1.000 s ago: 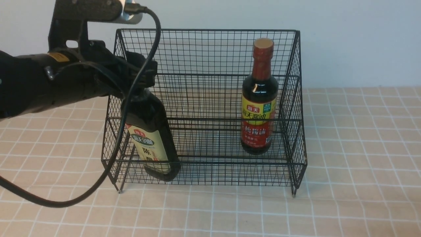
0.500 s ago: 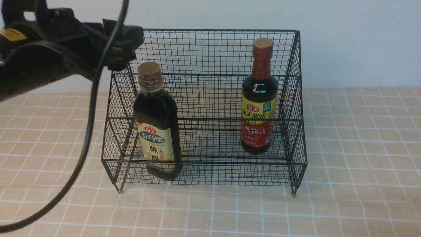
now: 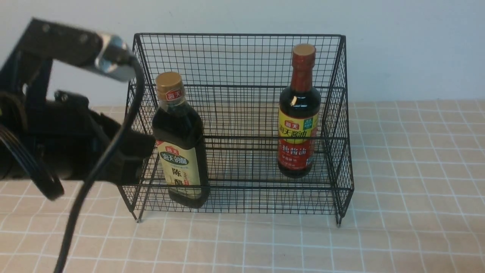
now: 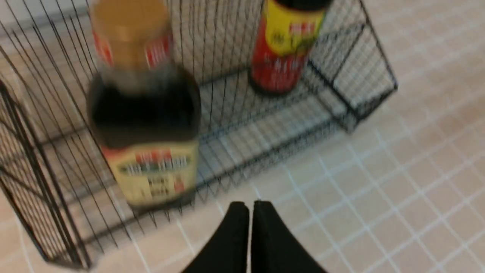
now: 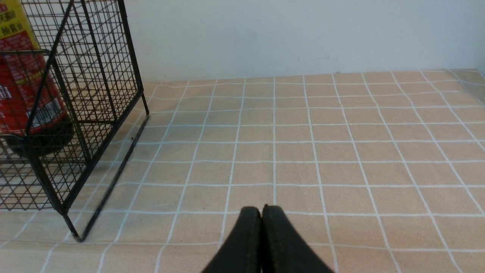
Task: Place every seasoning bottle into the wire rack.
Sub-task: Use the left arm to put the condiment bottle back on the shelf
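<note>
The wire rack fills the middle of the front view. Its tall back reaches near the top of the frame, and its low front rail runs across just below the middle. It stands on short feet on the checked bench.

The gold-capped bottle stands roughly upright at the left end of the rack, right behind the front rail and close to the left side wall. The red-capped bottle stands upright toward the right end, set further back and near the right side wall. I cannot tell which step it is on. A wide stretch of bare mesh floor separates the two bottles, and both caps sit below the top rim of the back.

The left arm takes up the left middle of the front view. Its dark front end is just beside the rack's left side wall, level with the gold-capped bottle's label, but I cannot tell whether it touches the mesh. In the blurred left wrist view, the left tool has its fingers pressed together with nothing between them. Its tips are over the bench in front of the rail, apart from the bottle. A black cable drops from the arm to the lower left corner.

In the right wrist view, the right tool is also pressed together and grips nothing. It hangs low over open bench, well apart from the rack's right side, which is at the left edge of that frame. Bare checked cloth runs on to the wall.
</note>
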Controlling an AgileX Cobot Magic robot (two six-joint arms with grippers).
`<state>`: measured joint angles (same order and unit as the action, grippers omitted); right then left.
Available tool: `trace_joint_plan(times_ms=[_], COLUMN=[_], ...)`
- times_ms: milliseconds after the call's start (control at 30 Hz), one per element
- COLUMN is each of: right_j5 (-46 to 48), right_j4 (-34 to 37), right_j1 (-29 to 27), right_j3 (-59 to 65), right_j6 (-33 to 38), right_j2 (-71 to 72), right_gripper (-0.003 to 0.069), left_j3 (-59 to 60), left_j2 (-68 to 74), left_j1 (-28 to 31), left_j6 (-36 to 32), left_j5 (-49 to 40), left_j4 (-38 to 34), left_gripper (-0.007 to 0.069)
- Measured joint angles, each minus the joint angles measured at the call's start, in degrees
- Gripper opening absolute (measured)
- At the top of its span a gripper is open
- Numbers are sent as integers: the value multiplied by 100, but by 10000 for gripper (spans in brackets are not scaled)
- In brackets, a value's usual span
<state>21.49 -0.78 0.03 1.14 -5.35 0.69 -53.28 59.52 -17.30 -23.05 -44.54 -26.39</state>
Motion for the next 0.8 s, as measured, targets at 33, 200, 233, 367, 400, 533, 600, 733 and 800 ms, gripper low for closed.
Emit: trace_joint_plan(times_ms=[33,200,233,367,400,533,600,733,800], right_j5=[0,0,0,0,0,0,0,0,0], right_j4=[0,0,0,0,0,0,0,0,0], right_j1=[0,0,0,0,0,0,0,0,0], right_j3=[0,0,0,0,0,0,0,0,0], right_j6=[0,0,0,0,0,12,18,22,22], right_j2=[0,0,0,0,0,0,0,0,0], right_gripper=[-13,-13,-13,-13,-13,-13,-13,-13,-13], left_j3=[130,550,565,570,570,570,570,570,570], left_j2=[91,793,990,1534,1555,1815,1855,1867,1867], left_j1=[0,-30,-30,-30,-30,-41,-40,-40,-40], left_j6=[0,-66,-173,-852,-883,-1400,-1599,-1695,-1700], left_j5=[36,613,716,1152,1176,1614,1982,2321,2369], left_j4=[-6,-308,-417,-880,-902,-1326,-1537,-1768,-1841], left_gripper=[-7,-7,-7,-7,-7,-7,-7,-7,-7])
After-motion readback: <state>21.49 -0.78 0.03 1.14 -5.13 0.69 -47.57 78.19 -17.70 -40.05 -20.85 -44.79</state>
